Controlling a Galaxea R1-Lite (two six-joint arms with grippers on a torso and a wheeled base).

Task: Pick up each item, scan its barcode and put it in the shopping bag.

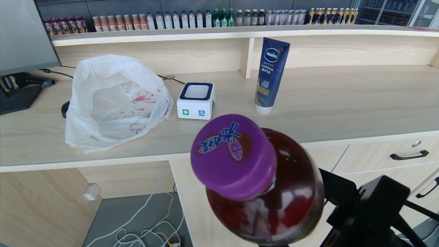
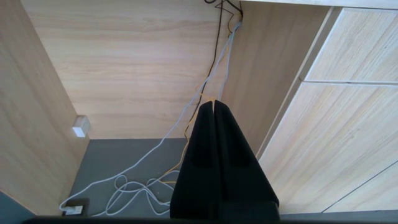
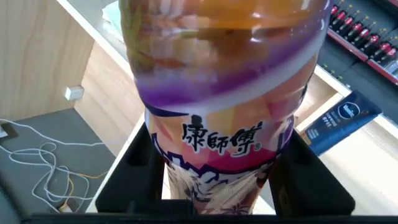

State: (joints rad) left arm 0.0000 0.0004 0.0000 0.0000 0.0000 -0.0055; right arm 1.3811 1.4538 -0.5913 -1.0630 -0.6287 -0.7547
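Note:
My right gripper point(image 3: 217, 162) is shut on a drink bottle point(image 1: 260, 185) with a purple cap and dark red liquid, held upright close under the head camera, in front of the counter's edge. The right wrist view shows its fingers point(image 3: 134, 165) pressing both sides of the bottle's label point(image 3: 224, 143). On the counter stand a white barcode scanner point(image 1: 196, 100), a white plastic shopping bag point(image 1: 115, 103) with its mouth open to the scanner's left, and a blue tube point(image 1: 271, 73) standing cap-down to its right. My left gripper point(image 2: 214, 109) is shut and hangs low below the counter.
A monitor point(image 1: 24, 34) and a handheld scanner point(image 1: 24, 82) sit at the counter's far left. Cables point(image 1: 144, 226) lie on the floor under the counter. Drawers with black handles point(image 1: 410, 156) are at the right. A shelf of bottles point(image 1: 219, 17) runs behind.

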